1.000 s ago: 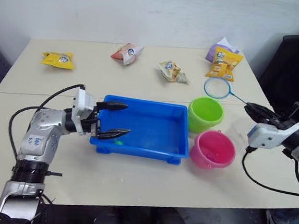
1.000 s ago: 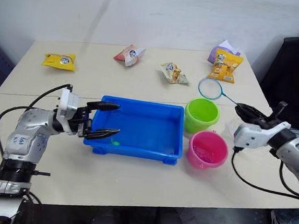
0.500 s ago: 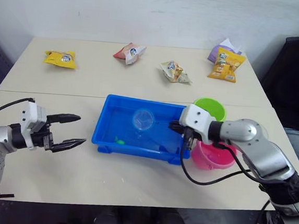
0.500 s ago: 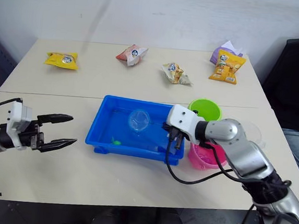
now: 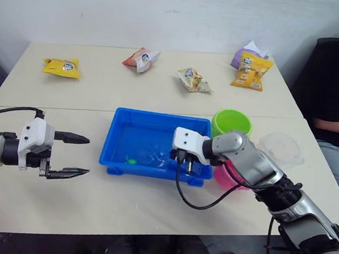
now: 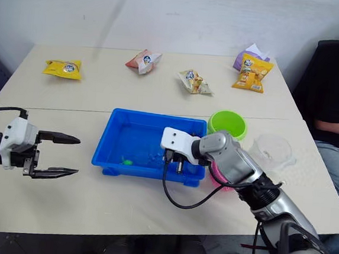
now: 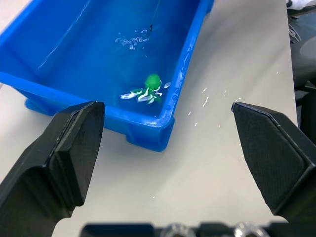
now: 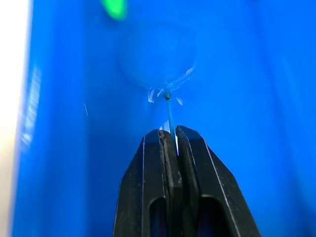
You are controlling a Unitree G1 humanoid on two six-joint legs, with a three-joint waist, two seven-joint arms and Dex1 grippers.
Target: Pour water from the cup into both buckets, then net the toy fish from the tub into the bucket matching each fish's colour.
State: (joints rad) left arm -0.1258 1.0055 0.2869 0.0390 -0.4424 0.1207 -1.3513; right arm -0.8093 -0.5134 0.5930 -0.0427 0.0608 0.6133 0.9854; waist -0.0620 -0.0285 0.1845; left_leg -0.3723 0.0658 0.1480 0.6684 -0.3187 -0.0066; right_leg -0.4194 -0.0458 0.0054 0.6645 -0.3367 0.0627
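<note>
Right gripper (image 8: 169,140) pinches the net (image 8: 163,69) handle, hoop submerged in the blue tub (image 5: 117,152) near a green fish (image 7: 150,89). Left gripper (image 5: 72,154), spread wide, hovers beside the tub.

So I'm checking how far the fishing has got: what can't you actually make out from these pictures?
- Pink bucket: in the eye views the right arm covers most of it, so its contents are hidden.
- Net: in the right wrist view the hoop is a faint blur under water in the tub; whether it holds a fish is unclear.
- Green bucket: its water level is unreadable in the eye views.
- Only one green fish is clear.
</note>
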